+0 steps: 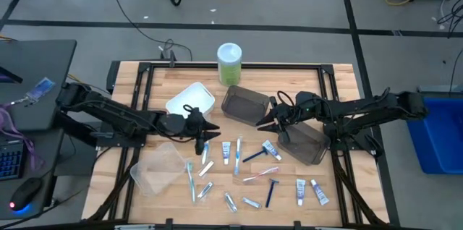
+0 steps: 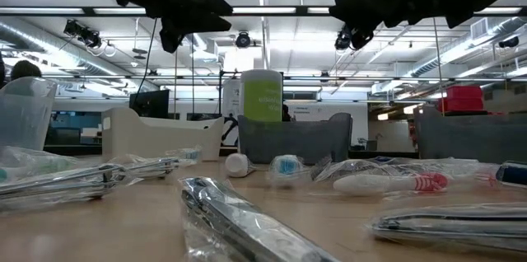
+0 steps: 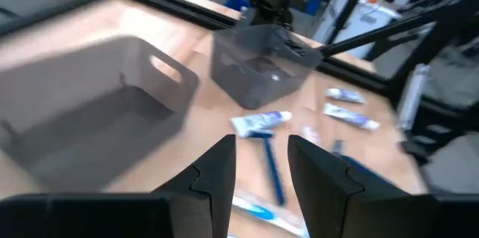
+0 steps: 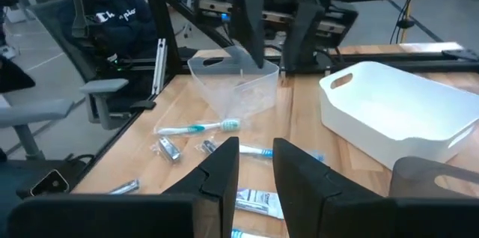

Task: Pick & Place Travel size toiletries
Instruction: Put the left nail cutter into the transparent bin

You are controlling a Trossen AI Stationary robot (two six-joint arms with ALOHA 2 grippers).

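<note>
High view is showing the left gripper (image 1: pixel 211 130) reaching in from the left, hanging above the toiletries (image 1: pixel 239 165) strewn over the table's (image 1: pixel 340 78) near half, fingers a little apart and empty. Opposite, the right gripper (image 1: pixel 262 123) is stretching in between the two dark bins (image 1: pixel 246 103), likewise parted, gripping nothing

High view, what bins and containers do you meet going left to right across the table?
Clear bin → white bin → green canister → dark bin → second dark bin.
</note>
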